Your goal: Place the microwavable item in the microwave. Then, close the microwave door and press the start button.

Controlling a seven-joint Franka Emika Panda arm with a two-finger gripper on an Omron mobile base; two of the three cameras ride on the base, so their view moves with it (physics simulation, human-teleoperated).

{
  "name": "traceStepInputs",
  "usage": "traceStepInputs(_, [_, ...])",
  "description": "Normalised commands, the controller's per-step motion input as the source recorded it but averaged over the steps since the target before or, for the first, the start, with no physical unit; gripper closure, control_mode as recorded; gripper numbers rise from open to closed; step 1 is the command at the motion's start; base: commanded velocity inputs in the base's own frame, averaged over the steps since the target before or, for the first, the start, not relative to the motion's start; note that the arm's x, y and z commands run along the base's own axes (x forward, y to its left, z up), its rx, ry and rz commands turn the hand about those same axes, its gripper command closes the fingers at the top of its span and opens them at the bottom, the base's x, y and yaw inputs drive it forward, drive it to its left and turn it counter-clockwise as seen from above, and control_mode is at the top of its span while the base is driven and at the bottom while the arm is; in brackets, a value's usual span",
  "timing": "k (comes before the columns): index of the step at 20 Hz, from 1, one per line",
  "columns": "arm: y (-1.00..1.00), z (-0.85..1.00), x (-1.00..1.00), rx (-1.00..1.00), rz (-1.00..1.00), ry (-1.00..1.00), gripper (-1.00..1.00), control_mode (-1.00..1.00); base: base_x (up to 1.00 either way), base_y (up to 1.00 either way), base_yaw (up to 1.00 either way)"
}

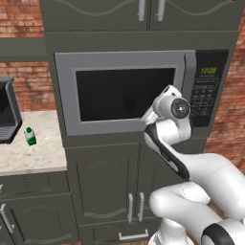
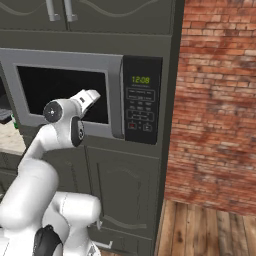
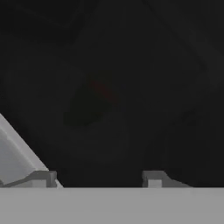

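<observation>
Two dark gripper (image 3: 99, 179) fingertips are standing apart, empty, pressing up near the dark glass of the shut, silver-grey framed microwave door (image 1: 125, 93), by its lower right corner.

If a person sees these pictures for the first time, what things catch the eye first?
First the white arm, its gripper pushed against the dark glass of the closed microwave door. Next the green digits on the black keypad panel right of the door. A small green-capped carton stands on the counter at left.

walls: red brick wall (image 2: 215, 100)
floor: brown wooden plank floor (image 2: 210, 230)
furniture: dark grey panelled cabinets (image 1: 110, 182), pale speckled stone counter (image 1: 28, 153)
</observation>
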Motion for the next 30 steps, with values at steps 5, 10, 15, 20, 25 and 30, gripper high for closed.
traceStepInputs(5, [0.32,0.13,-0.94,0.00,0.24,0.00,-1.00,-1.00,0.00,0.00,0.00])
traceStepInputs(10, [-0.04,0.31,-1.00,0.00,0.25,-0.07,-1.00,-1.00,0.00,0.00,0.00])
traceStepInputs(15, [-0.75,0.47,-1.00,0.04,0.12,-0.05,-1.00,-1.00,0.00,0.00,0.00])
traceStepInputs(20, [-1.00,0.16,-1.00,0.06,0.05,0.00,-1.00,-1.00,0.00,0.00,0.00])
traceStepInputs(25, [-0.56,-0.38,-0.42,0.01,0.03,0.00,-1.00,-1.00,0.00,0.00,0.00])
traceStepInputs(30, [-0.21,-0.58,0.09,0.00,-0.02,0.00,-1.00,-1.00,0.00,0.00,0.00])
